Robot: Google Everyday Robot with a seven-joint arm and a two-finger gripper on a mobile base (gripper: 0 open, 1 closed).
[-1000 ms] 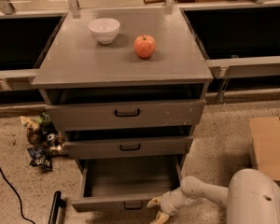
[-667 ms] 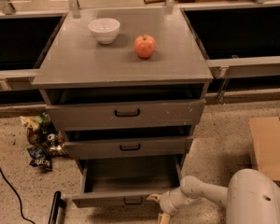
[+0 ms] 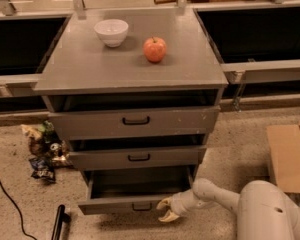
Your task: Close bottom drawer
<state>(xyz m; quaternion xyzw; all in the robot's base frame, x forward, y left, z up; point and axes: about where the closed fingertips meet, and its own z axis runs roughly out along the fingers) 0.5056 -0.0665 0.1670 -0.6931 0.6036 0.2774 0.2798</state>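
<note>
The bottom drawer [image 3: 125, 204] is the lowest of three grey drawers in the cabinet. It stands partly pulled out, its shallow grey tray showing, with a small black handle [image 3: 141, 207] on its narrow front. My gripper [image 3: 166, 209] sits right of the handle on that front, its yellowish fingers [image 3: 164, 203] spread across the front's lower edge. My white arm [image 3: 225, 196] reaches in from the lower right.
A white bowl [image 3: 111, 32] and a red apple [image 3: 154, 49] sit on the cabinet top. Snack packets [image 3: 42, 151] lie on the floor to the left, a black cable and a black bar [image 3: 60, 223] at lower left, a cardboard box [image 3: 290, 156] at right.
The bottom drawer has slid inward a little. My gripper has moved in with its front.
</note>
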